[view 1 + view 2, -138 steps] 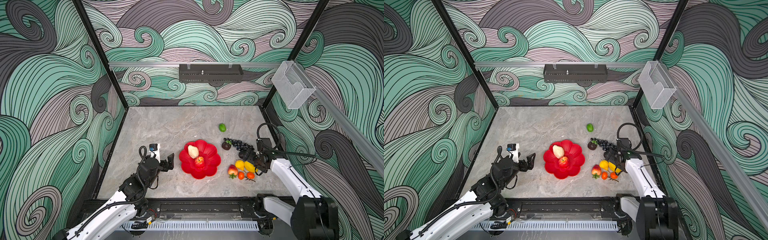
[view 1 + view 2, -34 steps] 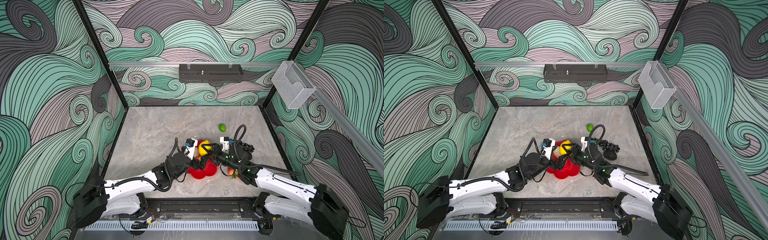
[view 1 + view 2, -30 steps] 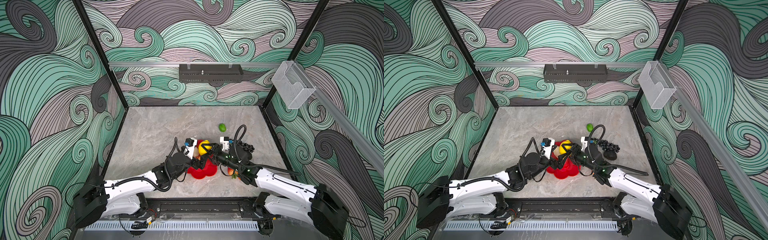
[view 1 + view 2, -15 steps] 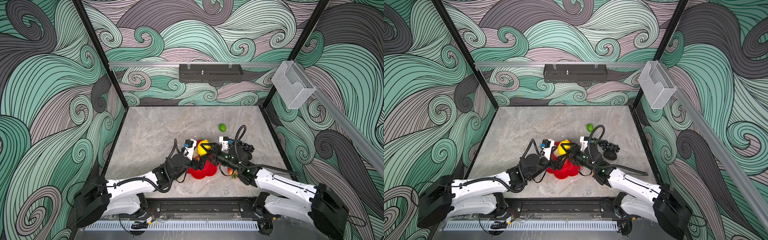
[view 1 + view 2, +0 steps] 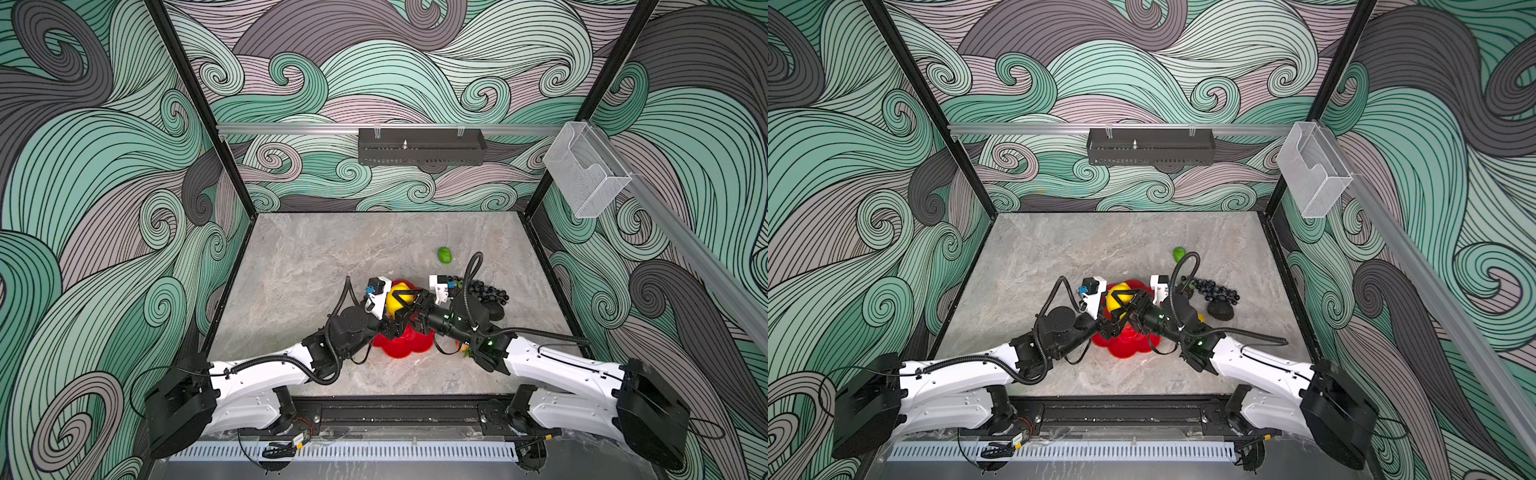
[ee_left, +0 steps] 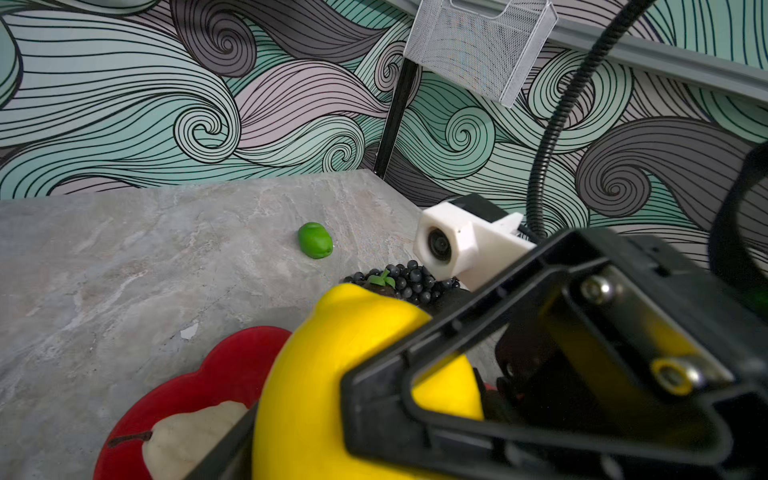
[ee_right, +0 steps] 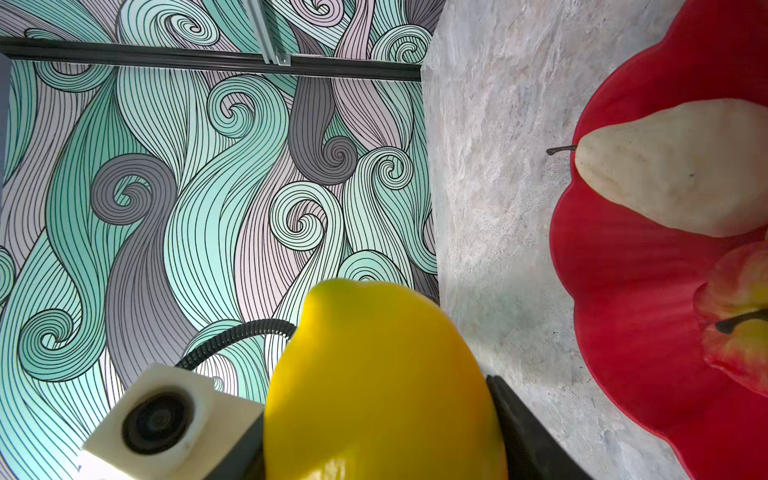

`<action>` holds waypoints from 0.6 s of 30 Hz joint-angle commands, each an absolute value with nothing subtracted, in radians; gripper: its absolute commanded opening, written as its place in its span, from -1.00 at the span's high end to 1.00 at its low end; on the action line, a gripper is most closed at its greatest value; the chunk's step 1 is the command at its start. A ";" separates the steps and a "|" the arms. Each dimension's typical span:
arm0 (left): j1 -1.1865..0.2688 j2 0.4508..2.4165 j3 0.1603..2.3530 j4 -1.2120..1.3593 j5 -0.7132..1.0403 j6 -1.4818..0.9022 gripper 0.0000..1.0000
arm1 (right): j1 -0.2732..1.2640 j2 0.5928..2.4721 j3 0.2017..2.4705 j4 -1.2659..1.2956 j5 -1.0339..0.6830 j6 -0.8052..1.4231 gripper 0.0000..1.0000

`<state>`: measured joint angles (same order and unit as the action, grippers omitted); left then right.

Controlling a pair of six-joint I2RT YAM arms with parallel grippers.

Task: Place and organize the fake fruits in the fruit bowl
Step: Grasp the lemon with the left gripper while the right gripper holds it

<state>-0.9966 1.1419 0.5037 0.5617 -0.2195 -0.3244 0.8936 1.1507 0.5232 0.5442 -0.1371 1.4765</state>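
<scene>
Fruit bowl [image 5: 401, 347]: landmark; holds pear [image 7: 673, 166] and apple [image 7: 739, 316]
Lemon [image 5: 399, 296]: held aloft above the bowl
Right gripper [image 5: 409, 302]: pinching the lemon
Left gripper [image 5: 390, 319]: jaws flank the lemon; grip cannot be told
Lime [image 6: 314, 240]: beyond the bowl, untouched
Risk: early release by right lets the lemon drop and roll off the bowl
Wrist views only: bowl contents; top views hide them
</scene>
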 commanded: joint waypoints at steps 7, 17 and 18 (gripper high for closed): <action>-0.985 1.123 0.512 0.571 -0.195 -0.301 -0.20 | 0.903 1.150 0.546 0.555 -0.129 1.458 -0.39; -0.958 1.103 0.558 0.382 -0.220 -0.279 -0.21 | 0.811 1.063 0.509 0.413 -0.146 1.295 -0.82; -0.956 1.103 0.568 0.345 -0.224 -0.273 -0.21 | 0.784 1.039 0.505 0.373 -0.163 1.265 -0.84</action>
